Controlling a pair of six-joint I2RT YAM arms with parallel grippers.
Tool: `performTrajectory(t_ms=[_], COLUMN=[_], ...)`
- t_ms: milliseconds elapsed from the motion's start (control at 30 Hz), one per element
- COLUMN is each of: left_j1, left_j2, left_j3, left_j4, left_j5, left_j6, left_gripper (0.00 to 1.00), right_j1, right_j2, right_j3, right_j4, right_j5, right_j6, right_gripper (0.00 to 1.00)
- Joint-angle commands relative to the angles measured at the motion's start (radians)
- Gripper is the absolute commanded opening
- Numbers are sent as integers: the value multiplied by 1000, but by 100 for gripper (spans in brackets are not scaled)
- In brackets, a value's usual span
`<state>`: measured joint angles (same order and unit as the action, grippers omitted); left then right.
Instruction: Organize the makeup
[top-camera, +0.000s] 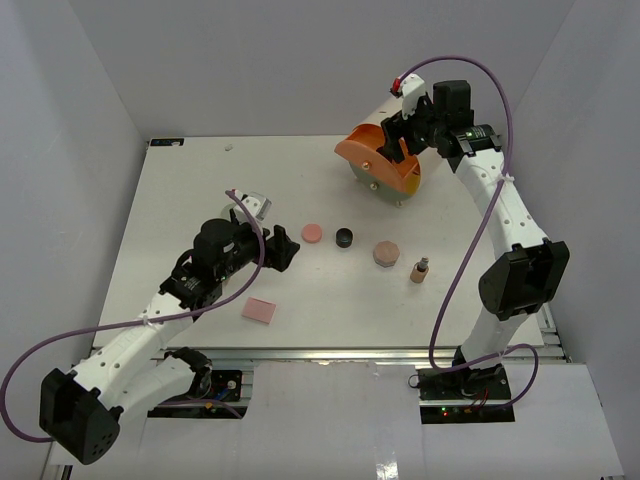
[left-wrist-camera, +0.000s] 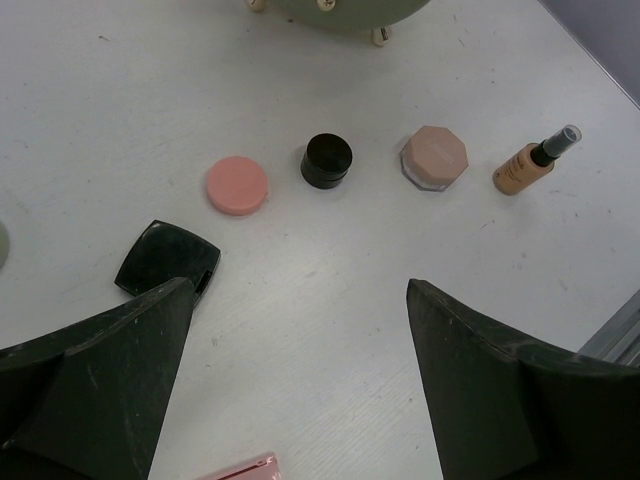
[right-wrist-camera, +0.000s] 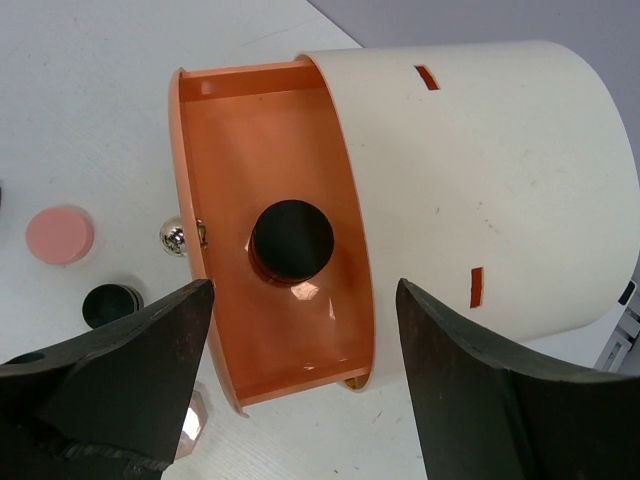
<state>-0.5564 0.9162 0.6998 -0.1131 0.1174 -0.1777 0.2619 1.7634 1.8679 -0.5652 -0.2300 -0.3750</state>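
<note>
I'm holding the right end effector (right-wrist-camera: 300, 300) spread and empty over a black jar (right-wrist-camera: 291, 240) lying in the orange drawer (right-wrist-camera: 225, 130), upper right of the top view. The left end effector (left-wrist-camera: 300, 290) is hanging wide apart above the bench (left-wrist-camera: 330, 330), with a pink compact (left-wrist-camera: 237, 185) and a tan tube (left-wrist-camera: 525, 168) sitting mid-frame.

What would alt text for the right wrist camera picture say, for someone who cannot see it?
A small black jar lies inside an orange drawer swung open from a cream cylinder, seen from above between the two dark, parted fingers of the right gripper. On the white table at left sit a pink round compact and a second black jar.
</note>
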Motion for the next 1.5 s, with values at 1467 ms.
performTrajectory(t_ms=[1467], left_j1=[-227], left_j2=[1187], left_j3=[880], left_j4=[-209], left_j5=[-348], left_j6=[-54], left_gripper=[71], right_j1=[-440], right_j2=[-943], right_j3=[-1147], right_j4=[436], right_j5=[-968], right_j6=[117], right_gripper=[94])
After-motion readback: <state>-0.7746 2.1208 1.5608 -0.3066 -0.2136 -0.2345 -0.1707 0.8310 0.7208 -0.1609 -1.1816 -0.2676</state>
